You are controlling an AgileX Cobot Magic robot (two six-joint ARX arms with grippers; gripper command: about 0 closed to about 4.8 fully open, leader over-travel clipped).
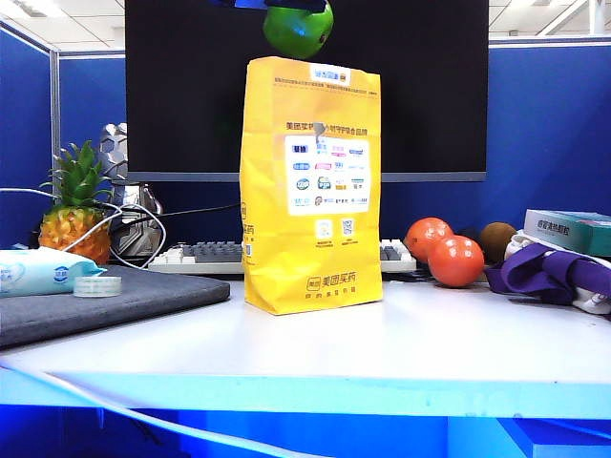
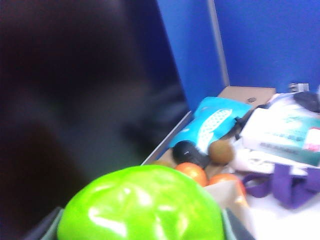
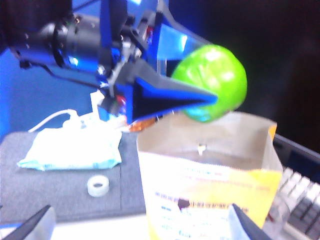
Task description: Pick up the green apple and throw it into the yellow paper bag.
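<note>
Above the yellow paper bag [image 3: 210,165], left tool [image 3: 210,97] grips green apple [image 3: 215,80]; right tool [image 3: 140,227] gapes.

White table [image 1: 401,353] with a pale blue front edge. Large dark monitor [image 1: 430,86] at the back, blue partition walls [image 1: 544,134] on both sides of it. Ceiling light panels [image 1: 29,8] lit, upper corners.

The yellow paper bag [image 1: 313,186] stands mid-frame, its mouth open, with the left tool [image 3: 200,97] holding the green apple [image 1: 299,29] just above it. The tabletop [image 1: 382,353] in front lies bare; tomatoes [image 1: 444,250] crowd the right, a pineapple [image 1: 74,205] the left.
</note>
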